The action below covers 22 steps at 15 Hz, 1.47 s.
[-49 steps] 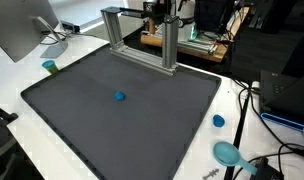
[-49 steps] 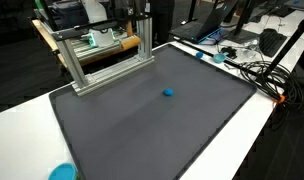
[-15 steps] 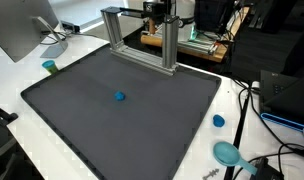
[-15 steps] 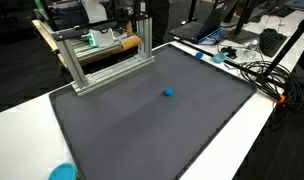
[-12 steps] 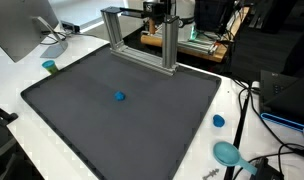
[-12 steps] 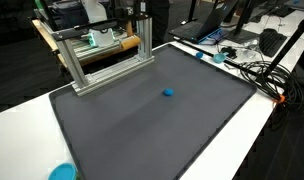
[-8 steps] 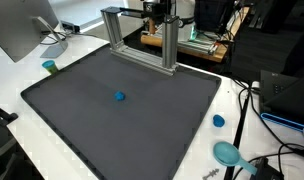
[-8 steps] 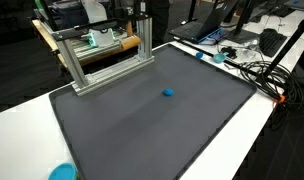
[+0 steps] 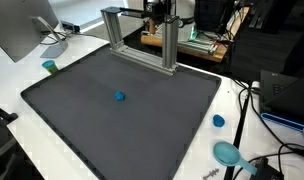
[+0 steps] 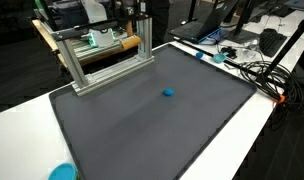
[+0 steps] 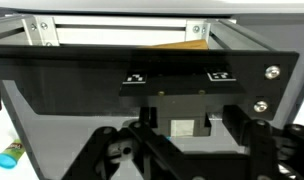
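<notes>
A small blue ball-like object (image 9: 119, 97) lies alone near the middle of a dark grey mat (image 9: 82, 125); it shows in both exterior views (image 10: 168, 93). My gripper (image 9: 158, 12) hangs high at the back, above and behind an aluminium frame (image 9: 170, 45), far from the blue object. In the wrist view the gripper (image 11: 182, 165) fills the lower part of the picture, its two finger linkages spread wide with a dark block-like part between them. The frame's top bar (image 11: 122, 30) lies across the top of that view.
The mat (image 10: 142, 135) lies on a white table. A blue cap (image 9: 219, 121), a teal scoop (image 9: 227, 153) and cables (image 9: 254, 100) lie at one side. A teal cup (image 9: 50, 67) and a monitor (image 9: 22, 30) stand at the other. A blue item (image 11: 7, 157) shows at the wrist view's edge.
</notes>
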### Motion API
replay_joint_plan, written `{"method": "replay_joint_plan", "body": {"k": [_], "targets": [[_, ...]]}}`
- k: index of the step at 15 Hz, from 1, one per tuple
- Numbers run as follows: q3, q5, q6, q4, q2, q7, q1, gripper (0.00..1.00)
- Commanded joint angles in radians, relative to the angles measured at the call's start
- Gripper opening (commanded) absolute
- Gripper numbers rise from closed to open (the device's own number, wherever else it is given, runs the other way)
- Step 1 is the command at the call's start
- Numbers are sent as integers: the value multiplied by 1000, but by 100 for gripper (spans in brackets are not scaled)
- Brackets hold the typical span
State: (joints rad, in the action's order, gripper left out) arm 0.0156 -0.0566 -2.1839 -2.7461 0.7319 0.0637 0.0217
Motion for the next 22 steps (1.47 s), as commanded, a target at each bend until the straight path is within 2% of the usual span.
{"method": "replay_joint_plan", "body": {"k": [1, 4, 5, 6, 8, 11, 17, 18, 19, 20, 22], "targets": [[19, 1, 7, 2, -9, 38, -32, 70], [21, 4, 13, 2, -11, 47, -39, 75], [22, 3, 15, 2, -11, 46, -39, 73], [23, 3, 18, 2, -10, 45, -38, 75], [26, 0, 21, 2, -9, 44, -38, 50], [34, -5, 11, 2, -6, 46, -38, 34], [46, -16, 1, 3, -4, 43, -38, 34], [48, -16, -2, 3, -4, 47, -40, 84], [47, -14, -4, 3, -3, 47, -40, 58], [46, -14, -6, 3, -3, 45, -40, 38], [47, -15, -8, 3, -2, 46, -41, 34]]}}
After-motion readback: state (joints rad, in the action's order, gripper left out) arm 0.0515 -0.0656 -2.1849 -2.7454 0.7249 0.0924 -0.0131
